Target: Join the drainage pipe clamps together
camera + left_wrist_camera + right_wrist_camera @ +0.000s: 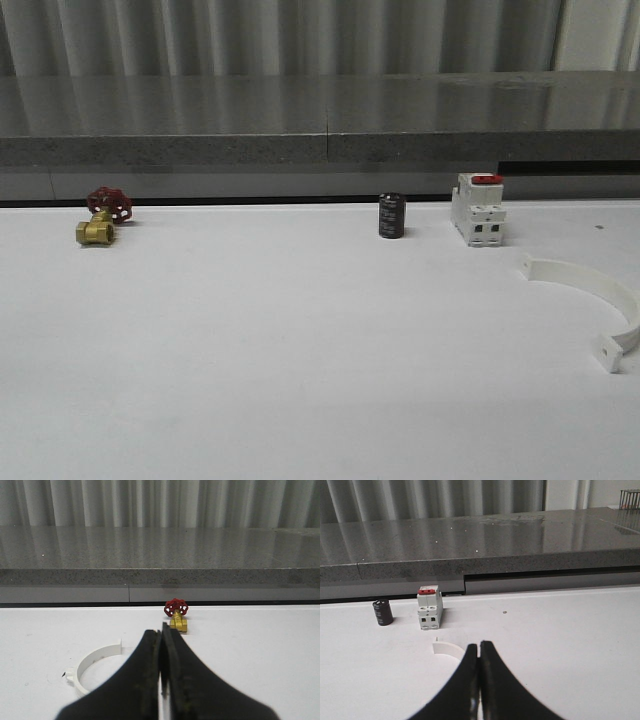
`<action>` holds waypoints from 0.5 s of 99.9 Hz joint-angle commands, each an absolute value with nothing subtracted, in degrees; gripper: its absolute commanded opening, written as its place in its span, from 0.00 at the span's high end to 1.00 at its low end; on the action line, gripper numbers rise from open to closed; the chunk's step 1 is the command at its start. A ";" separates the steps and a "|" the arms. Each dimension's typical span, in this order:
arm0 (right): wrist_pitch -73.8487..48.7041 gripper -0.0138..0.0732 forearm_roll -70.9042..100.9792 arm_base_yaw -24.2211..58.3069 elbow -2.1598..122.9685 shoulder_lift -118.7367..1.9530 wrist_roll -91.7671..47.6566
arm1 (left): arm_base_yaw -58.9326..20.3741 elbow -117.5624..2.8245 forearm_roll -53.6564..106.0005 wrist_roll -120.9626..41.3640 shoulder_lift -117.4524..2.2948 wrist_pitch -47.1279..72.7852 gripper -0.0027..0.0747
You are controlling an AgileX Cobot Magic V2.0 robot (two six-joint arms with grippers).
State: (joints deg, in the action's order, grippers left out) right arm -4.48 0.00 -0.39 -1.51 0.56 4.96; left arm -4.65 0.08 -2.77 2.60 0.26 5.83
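Nothing is gripped yet: my left gripper [161,680] and right gripper [479,680] have jaws pressed together, empty. Next I must open them and reach one clamp half [600,300] at the front view's right edge, the other clamp half [92,662] lower left in the left wrist view.

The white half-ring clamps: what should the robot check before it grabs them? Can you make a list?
1. White plastic half-ring clamp lies free on the table's right side: ok.
2. Second white half-ring clamp lies near the left pincer: ok.
3. Left pincer open for grabbing: not ok, shut.
4. Right pincer open: not ok, shut.
5. White red-topped switch and black cylinder stand apart from the right-side clamp: ok.
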 commanded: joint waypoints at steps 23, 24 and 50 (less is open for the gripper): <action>0.64 0.92 0.00 -0.60 -0.59 1.68 4.42 | -5.17 2.41 -2.66 3.04 1.72 0.69 0.99; 0.64 0.92 0.00 -0.60 -0.59 1.68 4.42 | -5.17 2.32 -2.66 3.04 1.72 0.53 0.99; 0.64 0.92 0.00 -0.60 -0.59 1.68 4.42 | -5.17 -8.71 -2.66 3.04 -2.07 5.29 0.99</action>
